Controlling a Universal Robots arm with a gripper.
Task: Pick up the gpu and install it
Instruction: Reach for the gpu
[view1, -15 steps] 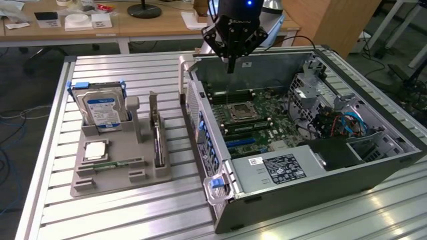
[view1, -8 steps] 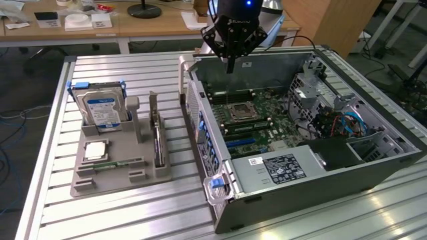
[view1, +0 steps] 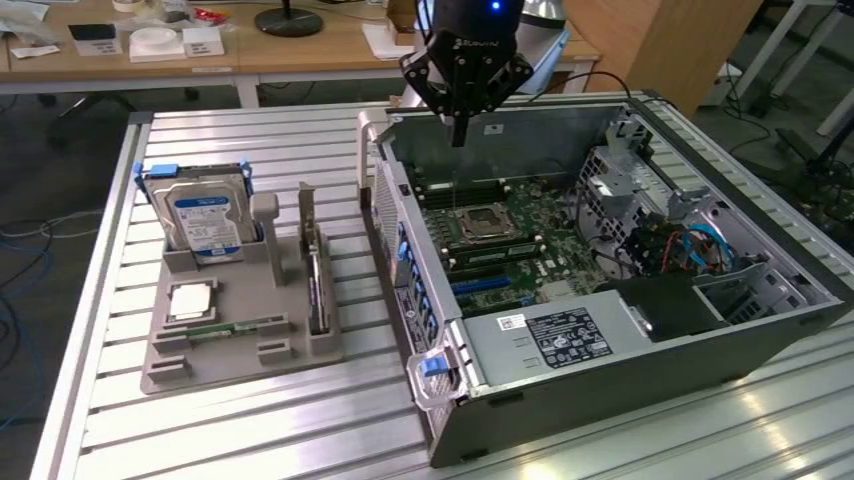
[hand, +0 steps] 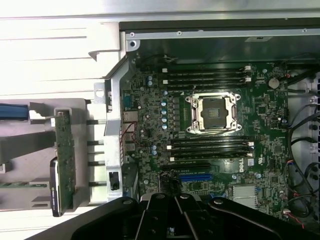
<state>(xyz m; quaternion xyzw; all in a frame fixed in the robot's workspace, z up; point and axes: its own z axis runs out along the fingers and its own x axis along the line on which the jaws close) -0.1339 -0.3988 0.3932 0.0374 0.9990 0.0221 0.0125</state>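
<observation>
The gpu (view1: 316, 280) stands on its long edge in a slot of the grey holder (view1: 240, 355), at the exterior view's left of the open computer case (view1: 587, 330). In the wrist view the gpu (hand: 64, 160) appears edge-on, green board with a dark face, outside the case wall. My gripper (view1: 461, 132) hangs above the inside of the case, over the motherboard (view1: 534, 250), well apart from the gpu. Its fingers are pressed together with nothing between them. In the wrist view the gripper (hand: 175, 215) sits over the blue slot (hand: 195, 177).
The holder also carries a blue-labelled hard drive (view1: 203, 215), a processor chip (view1: 191, 300) and a green memory stick (view1: 227, 328). Inside the case are the processor socket (view1: 483, 222), cables (view1: 681, 250) and a power supply (view1: 561, 335). Desks stand behind.
</observation>
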